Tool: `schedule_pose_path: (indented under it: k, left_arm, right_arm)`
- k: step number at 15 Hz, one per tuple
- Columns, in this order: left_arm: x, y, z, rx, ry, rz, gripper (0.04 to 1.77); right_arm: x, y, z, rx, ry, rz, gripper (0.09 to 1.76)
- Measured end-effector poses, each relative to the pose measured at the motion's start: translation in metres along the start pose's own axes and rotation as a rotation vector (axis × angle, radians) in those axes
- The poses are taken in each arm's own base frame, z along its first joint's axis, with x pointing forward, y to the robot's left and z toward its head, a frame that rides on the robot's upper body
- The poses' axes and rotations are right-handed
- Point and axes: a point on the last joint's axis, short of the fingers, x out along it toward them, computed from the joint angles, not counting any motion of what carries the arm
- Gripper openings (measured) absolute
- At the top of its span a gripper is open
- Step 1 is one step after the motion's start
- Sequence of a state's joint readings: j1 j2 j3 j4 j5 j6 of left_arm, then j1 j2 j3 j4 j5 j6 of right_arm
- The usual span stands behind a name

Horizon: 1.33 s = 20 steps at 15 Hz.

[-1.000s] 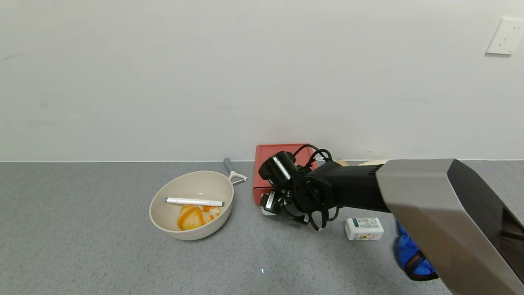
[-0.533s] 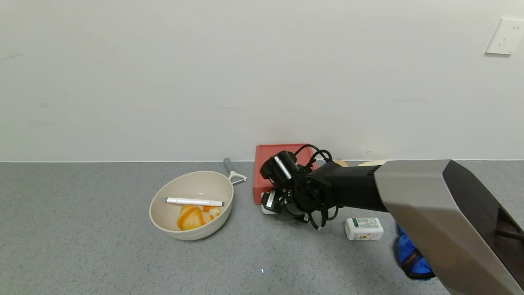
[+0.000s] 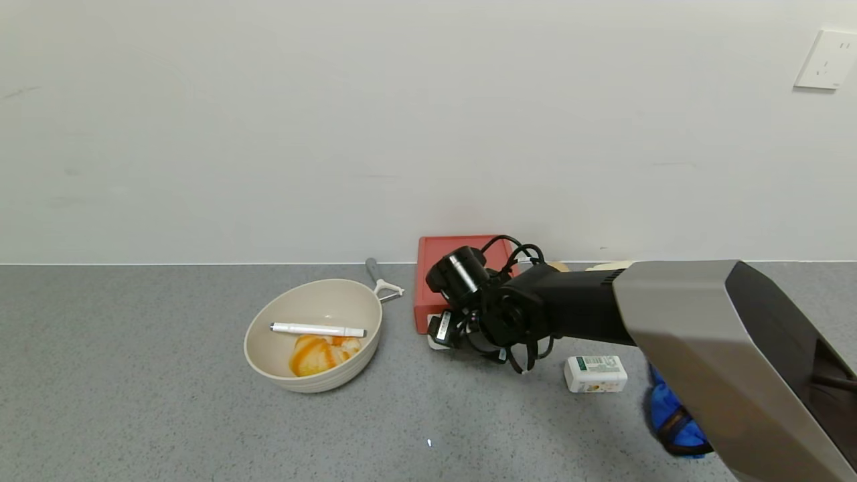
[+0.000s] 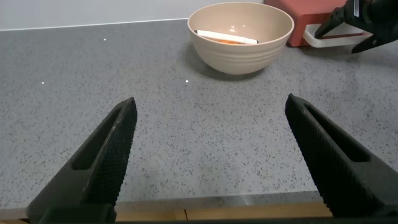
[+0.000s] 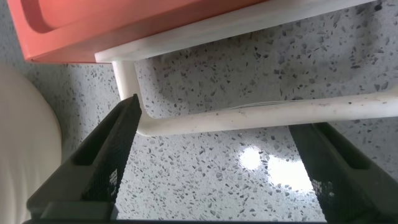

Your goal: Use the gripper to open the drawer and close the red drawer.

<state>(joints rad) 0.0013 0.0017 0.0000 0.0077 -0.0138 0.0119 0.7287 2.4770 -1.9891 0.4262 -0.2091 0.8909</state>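
The brick-red drawer (image 3: 434, 268) stands against the wall, partly hidden by my right arm. It also shows in the right wrist view (image 5: 124, 25) and the left wrist view (image 4: 311, 25). Its white loop handle (image 5: 249, 118) lies on the counter in front of it. My right gripper (image 3: 445, 335) is low at the drawer's front. It is open, and in the right wrist view (image 5: 216, 123) the handle bar runs across the gap at the fingertips without being clamped. My left gripper (image 4: 210, 102) is open and empty, near the counter's front edge.
A cream bowl (image 3: 313, 335) holding a white pen and orange pieces sits left of the drawer, with a grey peeler (image 3: 383, 281) behind it. A white soap box (image 3: 595, 373) and a blue object (image 3: 669, 415) lie to the right. The wall is close behind.
My right gripper has stayed in place at the drawer's front. The drawer and the other things have not visibly moved.
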Motion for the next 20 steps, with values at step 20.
schedule_pose_path:
  k: [20]
  left_arm:
    - [0.000, 0.000, 0.000, 0.000, 0.000, 0.001, 1.72]
  right_arm:
    - [-0.269, -0.058, 0.031, -0.500, -0.091, 0.045, 1.71]
